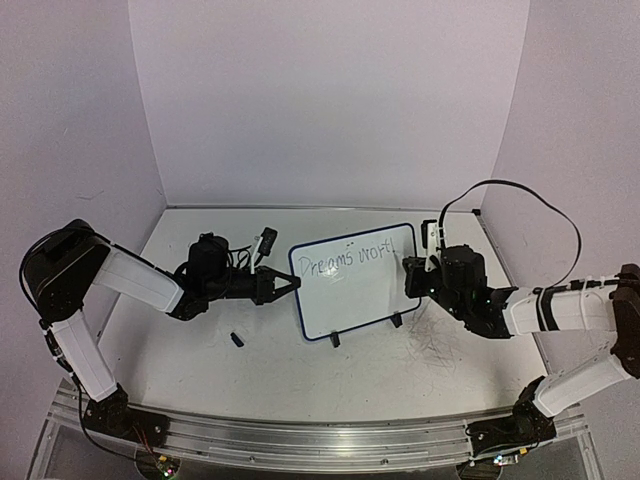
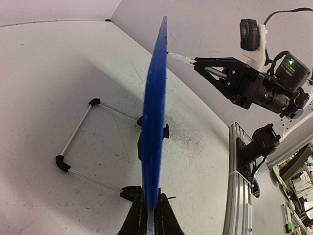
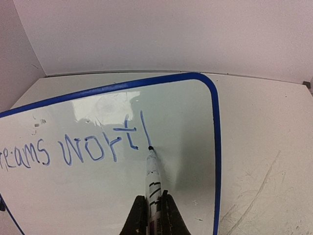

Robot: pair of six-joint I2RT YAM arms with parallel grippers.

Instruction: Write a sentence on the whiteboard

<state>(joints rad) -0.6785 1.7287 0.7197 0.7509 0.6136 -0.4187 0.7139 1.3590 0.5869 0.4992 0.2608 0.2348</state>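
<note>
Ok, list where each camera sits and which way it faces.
Top external: above and behind the bases, looking down at the table; left gripper and right gripper flank the whiteboard.
Left wrist: on the left gripper, sighting along the whiteboard's blue edge toward the right gripper.
Right wrist: on the right gripper, looking down its marker at the sentence.
Shared: both wrist views show whiteboard and marker.

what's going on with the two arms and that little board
The left gripper is shut on one side edge of the whiteboard, steadying it upright. The right gripper holds a marker with its tip on the board. The sentence reads "Dreams wort" plus one stroke, so it is unfinished.
</note>
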